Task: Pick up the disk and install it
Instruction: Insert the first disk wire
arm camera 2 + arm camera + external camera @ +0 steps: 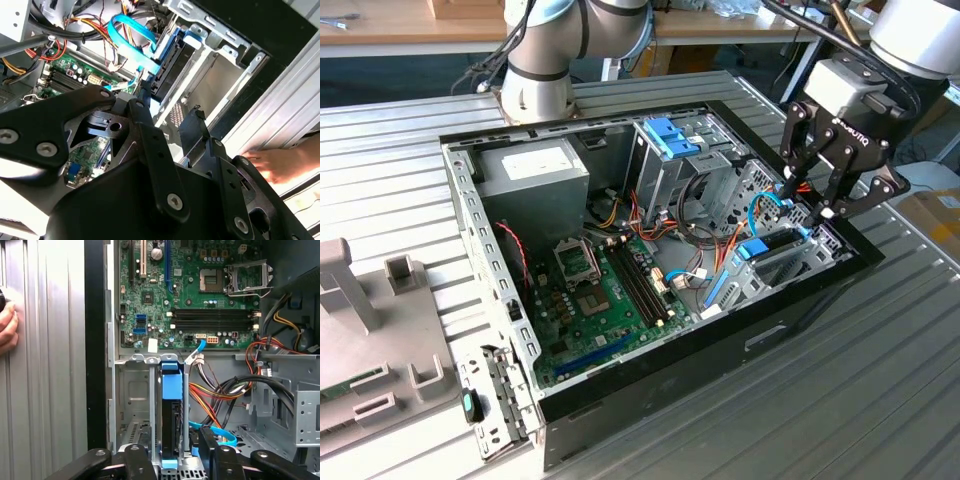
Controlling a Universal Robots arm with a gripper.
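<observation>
The disk point(767, 251) sits on edge in a slot of the grey drive cage point(790, 262) at the exterior view's right end of the open computer case. Its blue rail faces up, and a light-blue cable point(762, 207) arcs just behind it. Both wrist views show the disk point(171, 412) point(171, 56) inside the cage bay. My gripper point(808, 200) hangs just above the cage, open. Its black fingers point(209, 447) stand on either side of the disk's edge without touching it. Seen in the second wrist view, the gripper point(170, 107) has nothing between its fingers.
The case holds a green motherboard point(605, 300), a grey power supply box point(535, 172), an upright cage with a blue bracket point(672, 138) and loose coloured wires point(220, 395). A person's hand point(277, 165) point(7, 325) rests on the ribbed table beside the case. A grey fixture point(360, 320) stands at the exterior view's left.
</observation>
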